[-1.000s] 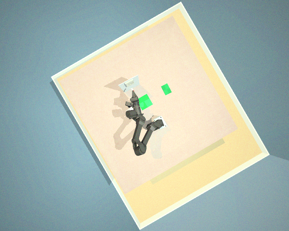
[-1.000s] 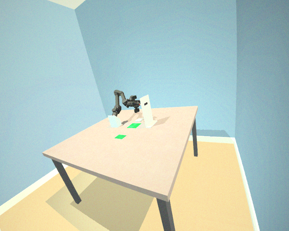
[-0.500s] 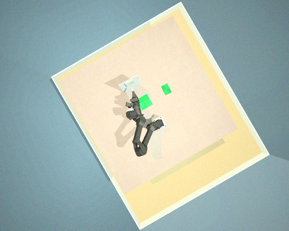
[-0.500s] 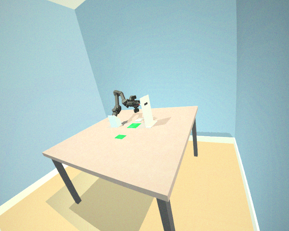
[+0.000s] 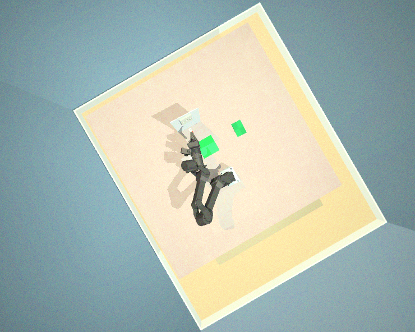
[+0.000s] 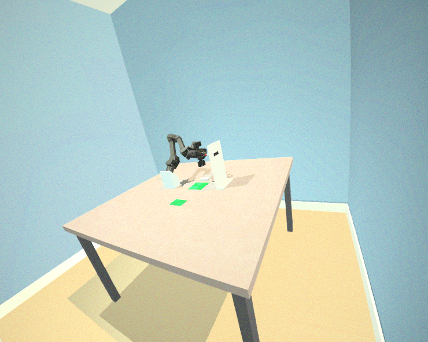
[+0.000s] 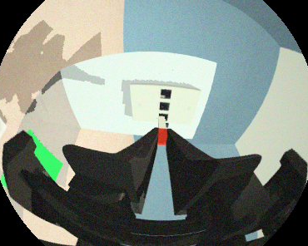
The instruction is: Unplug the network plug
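Note:
My gripper (image 5: 192, 133) (image 6: 206, 154) (image 7: 161, 131) is shut on the network plug, with the red part (image 7: 162, 137) between its fingertips. The plug's pale front (image 5: 190, 129) (image 7: 161, 122) points toward the upright panel (image 5: 196, 121) (image 6: 218, 167) (image 7: 102, 110). The plug appears to stand clear in front of the panel. A cream socket block (image 7: 145, 101) on the panel shows a column of several dark openings; the plug hides part of the lowest ones. The tab is too small to make out. A larger green square (image 5: 211, 148) (image 6: 198, 185) (image 7: 48, 159) and a smaller one (image 5: 238, 128) (image 6: 178, 202) lie on the table.
The arm's base stands on a white plate (image 5: 235, 175). A pale upright block (image 6: 169, 179) stands near the base. A low white object (image 6: 206, 177) lies on the table below the arm. The panel's foot (image 6: 227, 182) spreads behind it. The smaller green square lies away from the panel and the arm.

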You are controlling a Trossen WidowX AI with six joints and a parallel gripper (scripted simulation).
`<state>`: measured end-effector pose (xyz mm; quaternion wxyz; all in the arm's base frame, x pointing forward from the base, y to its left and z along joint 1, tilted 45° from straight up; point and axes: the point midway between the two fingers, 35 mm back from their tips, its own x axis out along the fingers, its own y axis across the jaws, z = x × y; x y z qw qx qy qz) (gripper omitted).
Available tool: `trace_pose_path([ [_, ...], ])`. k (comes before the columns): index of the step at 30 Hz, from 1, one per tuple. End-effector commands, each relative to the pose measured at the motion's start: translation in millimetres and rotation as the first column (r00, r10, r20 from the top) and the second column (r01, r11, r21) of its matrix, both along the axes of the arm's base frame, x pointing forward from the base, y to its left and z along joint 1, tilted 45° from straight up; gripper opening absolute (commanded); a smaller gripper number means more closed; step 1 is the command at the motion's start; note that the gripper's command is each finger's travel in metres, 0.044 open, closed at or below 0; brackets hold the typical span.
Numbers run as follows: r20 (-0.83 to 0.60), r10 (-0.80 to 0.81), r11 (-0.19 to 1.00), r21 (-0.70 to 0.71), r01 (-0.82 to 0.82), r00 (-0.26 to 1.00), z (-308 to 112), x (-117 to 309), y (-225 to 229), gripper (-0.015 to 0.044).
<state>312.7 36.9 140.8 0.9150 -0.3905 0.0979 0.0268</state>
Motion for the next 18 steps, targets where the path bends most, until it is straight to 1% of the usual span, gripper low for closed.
trace_pose_path([
  [1,0.002,-0.004,1.0,0.004,0.004,1.0,0,-3,-1,0.0],
  [9,0.0,0.0,1.0,0.0,0.0,1.0,0,-3,-1,0.0],
  [18,-0.002,-0.001,1.0,0.0,0.001,1.0,13,-3,-18,0.0],
])
